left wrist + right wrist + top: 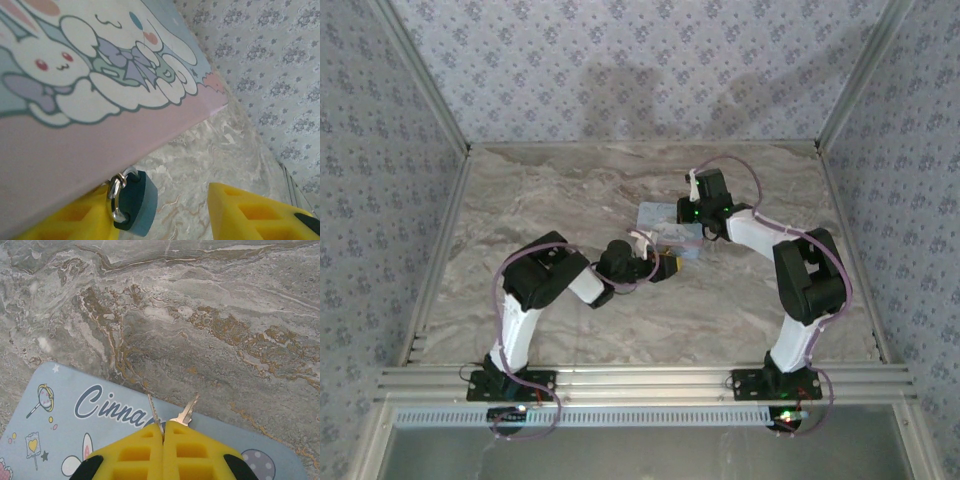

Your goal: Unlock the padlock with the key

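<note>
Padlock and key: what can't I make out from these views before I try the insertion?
- Padlock keyhole: not on the faces the left wrist view catches, so it is turned away from the camera.
- Key: in the right wrist view its head is buried in the right gripper's shut jaws.
- Top view: the padlock is too small to pick out, crowded by the left gripper at the tin.

Legible lettering: "Cinna", in dark blue script, printed on the pale blue cartoon-printed rectangular tin lid [60,430]. It sits just left of the right tool [163,427] tips. Further letters are hidden under the tool.
</note>
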Controlling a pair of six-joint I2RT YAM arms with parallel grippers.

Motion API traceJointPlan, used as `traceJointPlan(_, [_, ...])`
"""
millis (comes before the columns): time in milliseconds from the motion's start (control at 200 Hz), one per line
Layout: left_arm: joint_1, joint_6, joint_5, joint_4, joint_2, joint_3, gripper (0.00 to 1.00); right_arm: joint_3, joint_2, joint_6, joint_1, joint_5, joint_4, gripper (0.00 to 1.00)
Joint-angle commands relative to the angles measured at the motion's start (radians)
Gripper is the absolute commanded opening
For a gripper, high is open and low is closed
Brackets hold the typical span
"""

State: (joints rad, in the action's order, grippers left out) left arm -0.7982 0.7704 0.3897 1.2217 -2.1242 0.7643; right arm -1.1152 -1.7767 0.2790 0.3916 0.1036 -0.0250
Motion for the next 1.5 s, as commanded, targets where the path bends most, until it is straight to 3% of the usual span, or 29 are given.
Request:
traceJointPlan(0, [0.005, 0.052, -0.012, 0.033, -0.050, -0.001, 0.48, 0.034, -0.006, -0.003, 0.008, -0.004, 0.046, 0.00])
traceJointPlan(365, [0.019, 0.093, -0.007, 0.028, -0.074, -0.013, 0.17, 0.055, 0.028, -0.001, 0.009, -0.004, 0.042, 0.00])
traceJointPlan(675, [0.035, 0.117, 0.040, -0.133, 0.002, -0.022, 0.04, 0.106, 0.146, 0.017, -0.019, 0.045, 0.042, 0.00])
traceJointPlan(914, [0.036, 0.173, 0.049, -0.208, 0.082, -0.018, 0.00, 0.231, 0.394, 0.086, -0.090, 0.170, 0.029, 0.00])
traceJointPlan(1149, [0.040, 0.265, 0.072, -0.208, 0.129, 0.013, 0.00, 0.572, 0.710, 0.303, -0.134, 0.399, -0.181, 0.00])
traceJointPlan(1494, [0.051, 0.343, 0.110, -0.217, 0.208, 0.053, 0.00, 0.904, 0.937, 0.539, -0.101, 0.433, -0.476, 0.00])
